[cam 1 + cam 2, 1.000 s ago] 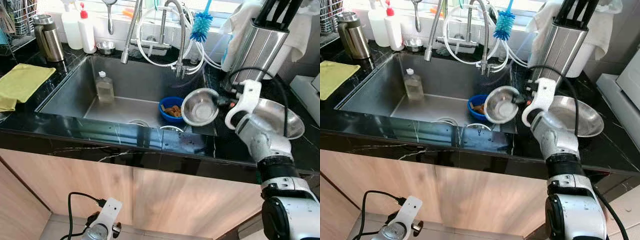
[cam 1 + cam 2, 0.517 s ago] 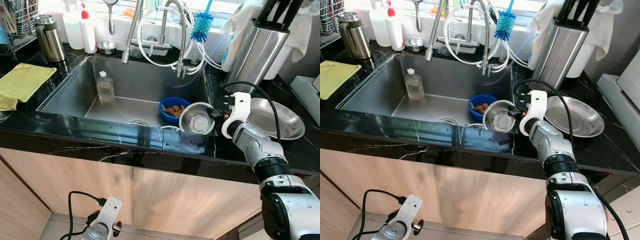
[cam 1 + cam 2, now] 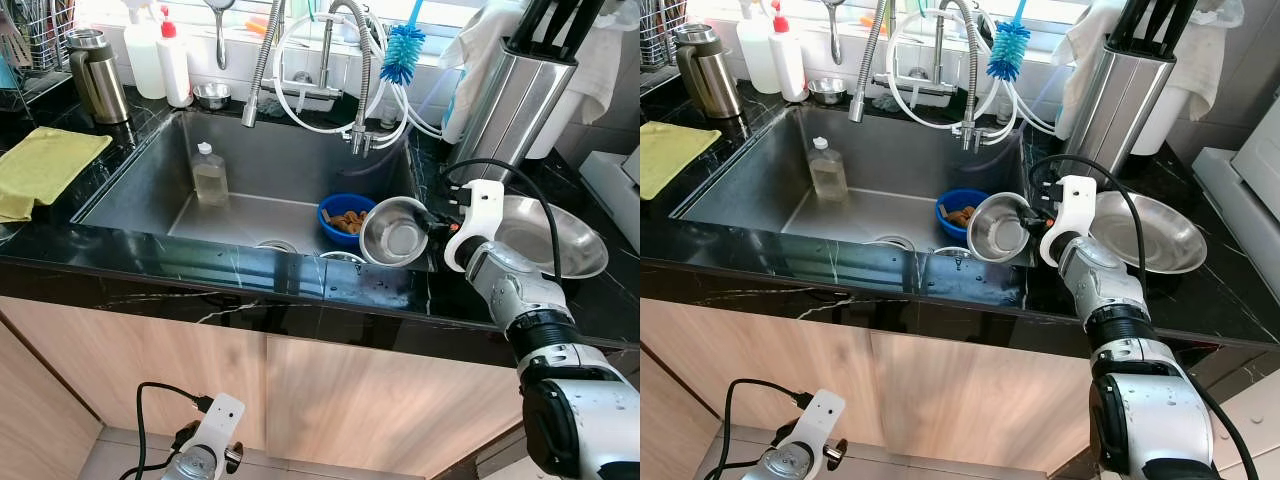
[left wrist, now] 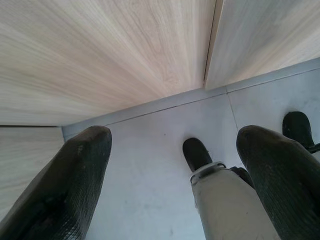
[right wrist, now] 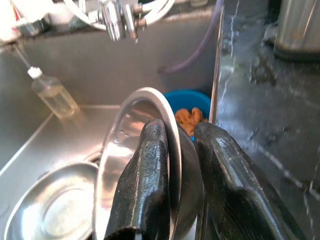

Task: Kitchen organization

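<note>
While gripped tilted over sink [image 3: 260, 160], steel bowl [image 3: 396, 232]; empty

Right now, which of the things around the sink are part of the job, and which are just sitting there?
In the job:
- right gripper, clamped on the steel bowl's rim over the sink
- blue bowl with food scraps
- steel plate on the counter

Lying about:
- yellow cloth
- kettle
- clear bottle
- knife block
</note>
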Controlling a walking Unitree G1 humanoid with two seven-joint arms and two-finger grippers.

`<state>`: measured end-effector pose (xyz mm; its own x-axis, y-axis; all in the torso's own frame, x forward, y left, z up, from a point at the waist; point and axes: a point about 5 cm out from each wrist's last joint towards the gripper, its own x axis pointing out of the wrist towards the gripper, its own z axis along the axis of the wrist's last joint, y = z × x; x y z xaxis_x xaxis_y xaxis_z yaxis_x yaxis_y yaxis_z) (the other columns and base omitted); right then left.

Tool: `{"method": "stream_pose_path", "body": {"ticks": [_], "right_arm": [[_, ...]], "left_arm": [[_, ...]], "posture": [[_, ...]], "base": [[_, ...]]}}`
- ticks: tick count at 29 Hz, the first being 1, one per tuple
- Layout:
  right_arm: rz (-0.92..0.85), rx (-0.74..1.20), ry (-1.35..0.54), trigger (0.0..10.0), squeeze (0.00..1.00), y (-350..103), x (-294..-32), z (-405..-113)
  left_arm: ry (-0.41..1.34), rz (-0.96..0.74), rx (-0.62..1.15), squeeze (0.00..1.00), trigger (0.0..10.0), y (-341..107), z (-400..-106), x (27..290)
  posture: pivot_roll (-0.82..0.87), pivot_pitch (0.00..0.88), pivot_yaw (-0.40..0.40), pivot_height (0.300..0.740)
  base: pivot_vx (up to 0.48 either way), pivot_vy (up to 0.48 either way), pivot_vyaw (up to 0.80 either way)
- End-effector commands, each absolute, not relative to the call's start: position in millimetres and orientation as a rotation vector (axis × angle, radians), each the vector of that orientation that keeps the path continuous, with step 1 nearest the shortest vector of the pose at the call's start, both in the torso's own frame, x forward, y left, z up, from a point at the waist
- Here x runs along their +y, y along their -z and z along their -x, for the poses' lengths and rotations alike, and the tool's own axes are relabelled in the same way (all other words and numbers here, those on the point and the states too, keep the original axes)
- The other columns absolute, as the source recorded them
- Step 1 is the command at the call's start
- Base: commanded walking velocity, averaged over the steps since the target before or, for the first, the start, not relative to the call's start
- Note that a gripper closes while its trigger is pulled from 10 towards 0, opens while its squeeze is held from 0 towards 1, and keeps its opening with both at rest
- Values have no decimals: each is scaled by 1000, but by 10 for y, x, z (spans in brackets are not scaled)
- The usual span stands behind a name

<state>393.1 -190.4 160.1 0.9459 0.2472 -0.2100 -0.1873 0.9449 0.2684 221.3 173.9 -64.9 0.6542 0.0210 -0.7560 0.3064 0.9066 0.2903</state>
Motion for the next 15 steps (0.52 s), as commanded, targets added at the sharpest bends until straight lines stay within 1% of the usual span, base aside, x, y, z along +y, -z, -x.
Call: {"method": "stream_pose_path", "body": {"ticks": [1,2,6,7,8,12,14,15], "right_arm": [[-260,186,-217,10000,188,-1766,-1918,-3978],[-252,189,-211,10000,1000,-1764,-1923,-3981],[-239,193,-201,10000,1000,-1753,-1924,-3986],[-236,194,-206,10000,294,-1753,-1915,-3987],[-233,194,-209,10000,0,-1753,-1909,-3987],[-219,199,-226,10000,0,-1742,-1872,-3985],[-216,195,-216,10000,0,-1744,-1880,-3986],[-208,172,-181,10000,0,-1773,-1912,-3992]], "left_arm": [[176,-429,829,0,10000,623,-2257,1714],[177,-429,829,0,10000,623,-2256,1712],[175,-427,829,0,10000,623,-2257,1709],[175,-427,829,0,10000,624,-2256,1710],[174,-428,829,0,10000,624,-2255,1710],[176,-429,830,0,10000,627,-2251,1707],[176,-429,830,0,10000,627,-2251,1706],[176,-428,829,0,10000,626,-2253,1704]], "posture": [[136,30,-137,740],[137,30,-138,740],[140,30,-140,740],[140,31,-139,740],[139,31,-138,740],[139,32,-140,740],[141,31,-141,740],[141,31,-140,740]], "base": [[0,0,0],[0,0,0],[0,0,0],[0,0,0],[0,0,0],[0,0,0],[0,0,0],[0,0,0]]}}
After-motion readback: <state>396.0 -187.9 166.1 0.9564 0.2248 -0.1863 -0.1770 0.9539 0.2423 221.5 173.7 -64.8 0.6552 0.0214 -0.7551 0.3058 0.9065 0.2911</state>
